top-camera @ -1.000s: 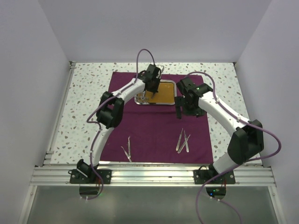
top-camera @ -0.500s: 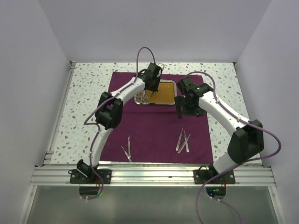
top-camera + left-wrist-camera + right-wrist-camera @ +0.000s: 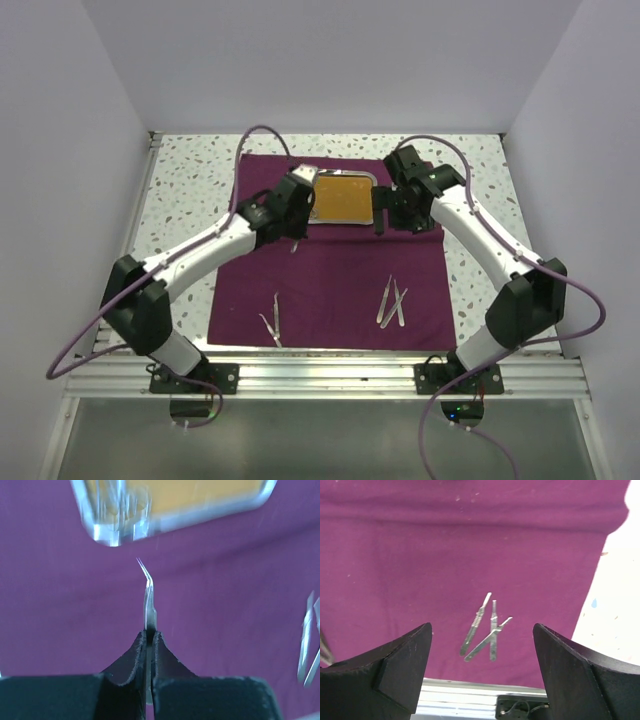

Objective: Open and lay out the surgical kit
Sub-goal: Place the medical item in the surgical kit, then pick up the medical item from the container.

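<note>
While the left gripper point(image 3: 149, 634) pinches bent-tipped silver tweezers point(image 3: 148, 597), its black fingers pressed tight on the shank, the tool's rear end shows in the gap behind the pads. The tip hangs over the purple cloth point(image 3: 225, 605), just short of a corner of the steel tray point(image 3: 102, 532). Whether the tip touches the fabric cannot be told.

The tray is cut off by the top edge of the left wrist view and badly blurred. A few silver pieces point(image 3: 122, 505) lie in its corner on the orange-brown liner point(image 3: 200, 495), too smeared to tell what kind they are. At the right border of the same view, two or three silver tips point(image 3: 310, 640) are cropped by the frame. From overhead, the left arm's wrist covers the tray's left end and its own fingers.

The right gripper point(image 3: 481, 626) hangs above the cloth just right of the tray, jaws spread wide and holding nothing. Only the inner faces of its two fingers point(image 3: 395, 665) show, cropped at the bottom of the right wrist view. Below them, three slim silver instruments point(image 3: 487, 630) lie crossed over one another near the cloth's near edge. One has a ribbed handle; their type is hard to make out.

A further silver pair point(image 3: 271, 322) lies at the cloth's front left, well apart from the three and too small to identify. The cloth is spread flat on the speckled table point(image 3: 190, 190), its near edge meeting the aluminium rail point(image 3: 330, 375) that carries both arm bases.
</note>
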`<state>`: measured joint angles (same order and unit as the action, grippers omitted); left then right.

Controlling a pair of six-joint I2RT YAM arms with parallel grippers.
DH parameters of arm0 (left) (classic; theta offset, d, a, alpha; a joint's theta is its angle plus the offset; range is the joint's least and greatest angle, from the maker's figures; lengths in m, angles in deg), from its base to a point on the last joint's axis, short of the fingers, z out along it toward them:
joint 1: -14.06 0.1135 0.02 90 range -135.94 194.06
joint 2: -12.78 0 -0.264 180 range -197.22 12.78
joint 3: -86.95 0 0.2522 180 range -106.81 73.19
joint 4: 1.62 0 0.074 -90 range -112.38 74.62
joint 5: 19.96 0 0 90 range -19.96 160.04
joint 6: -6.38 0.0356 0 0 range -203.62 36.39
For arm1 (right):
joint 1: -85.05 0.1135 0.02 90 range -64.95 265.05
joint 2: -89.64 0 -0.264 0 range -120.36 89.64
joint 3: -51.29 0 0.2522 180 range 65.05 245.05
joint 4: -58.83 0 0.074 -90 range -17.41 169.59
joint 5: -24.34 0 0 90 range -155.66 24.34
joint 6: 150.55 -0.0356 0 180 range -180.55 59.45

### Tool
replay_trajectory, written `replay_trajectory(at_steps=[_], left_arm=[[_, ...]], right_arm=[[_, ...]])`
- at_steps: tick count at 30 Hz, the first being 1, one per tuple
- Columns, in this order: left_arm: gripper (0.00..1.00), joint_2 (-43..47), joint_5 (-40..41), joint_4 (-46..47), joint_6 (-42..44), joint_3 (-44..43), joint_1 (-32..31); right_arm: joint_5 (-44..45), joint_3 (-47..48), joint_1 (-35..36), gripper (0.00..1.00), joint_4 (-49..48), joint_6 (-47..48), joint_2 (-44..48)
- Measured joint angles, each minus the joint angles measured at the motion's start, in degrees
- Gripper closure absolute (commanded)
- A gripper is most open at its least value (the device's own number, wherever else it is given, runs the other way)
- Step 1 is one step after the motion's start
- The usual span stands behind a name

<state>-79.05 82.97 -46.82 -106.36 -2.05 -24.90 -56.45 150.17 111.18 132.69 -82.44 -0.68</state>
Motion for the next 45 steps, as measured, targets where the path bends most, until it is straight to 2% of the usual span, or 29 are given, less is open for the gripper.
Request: replay_trajectory(at_steps=[5, 9, 13, 20, 22, 23, 25, 26, 27, 28, 29, 30, 32, 35, 39, 45], left_arm=[[1.0, 11.5, 2.0, -1.8, -8.2, 17.2, -3.6], [1.0, 18.9, 4.1, -4.3, -15.1, 26.8, -6.4], [1.0, 24.3, 5.0, -5.6, -21.4, 33.3, -9.6], [0.99, 26.4, 5.4, -6.0, -26.3, 37.8, -11.6], [0.93, 26.4, 5.3, -5.9, -26.8, 38.0, -11.9], [0.84, 26.4, 5.3, -5.9, -27.2, 38.0, -12.1], [0.73, 26.4, 5.3, -5.9, -27.2, 38.0, -12.2], [0.58, 26.4, 5.3, -5.9, -27.2, 38.0, -12.2], [0.49, 26.4, 5.4, -6.1, -26.8, 37.7, -12.2], [0.41, 26.4, 5.4, -6.6, -26.6, 37.2, -12.2], [0.25, 26.2, 5.6, -7.2, -26.0, 36.1, -12.2], [0.19, 25.7, 6.0, -7.6, -24.9, 34.4, -12.2], [0.13, 23.5, 7.2, -8.1, -22.7, 29.4, -12.0], [0.14, 18.8, 7.6, -7.3, -17.7, 20.4, -9.6], [0.17, 8.9, 5.3, -3.6, -9.1, 7.8, -0.5], [0.31, -14.1, 1.7, -0.4, 1.3, -14.1, 8.9]], right_arm=[[-2.8, -0.7, 0.0, 0.15, -1.0, -0.3, -0.9], [-4.5, -2.3, 0.0, 0.16, -1.6, -0.7, -0.9], [-5.9, -3.5, 0.0, 0.16, -1.6, -1.0, -0.9], [-6.2, -3.6, 0.0, 0.16, -1.6, -1.1, -0.9], [-6.2, -3.6, 0.0, 0.16, -1.6, -1.1, -0.9], [-6.1, -3.5, 0.0, 0.16, -1.6, -1.0, -0.9], [-5.9, -2.9, 0.0, 0.16, -1.2, -1.0, -1.1], [-5.9, -2.2, 0.0, 0.16, -1.2, -1.0, -1.3], [-5.9, -1.3, 0.1, 0.16, -1.0, -1.0, -1.6], [-5.8, -0.3, 0.1, 0.16, -1.0, -1.0, -2.0], [-5.8, 0.8, 0.1, 0.16, -0.9, -1.0, -2.4], [-5.8, 1.7, 0.1, 0.16, -1.0, -1.0, -2.8], [-5.8, 3.7, 0.1, 0.16, -1.0, -1.0, -3.3], [-5.4, 5.3, 0.1, 0.15, -0.9, -1.1, -3.4], [-4.0, 5.2, 0.1, 0.14, -0.7, -1.1, -2.8], [-2.5, 0.1, 0.1, 0.14, -0.6, -2.1, 2.2]])
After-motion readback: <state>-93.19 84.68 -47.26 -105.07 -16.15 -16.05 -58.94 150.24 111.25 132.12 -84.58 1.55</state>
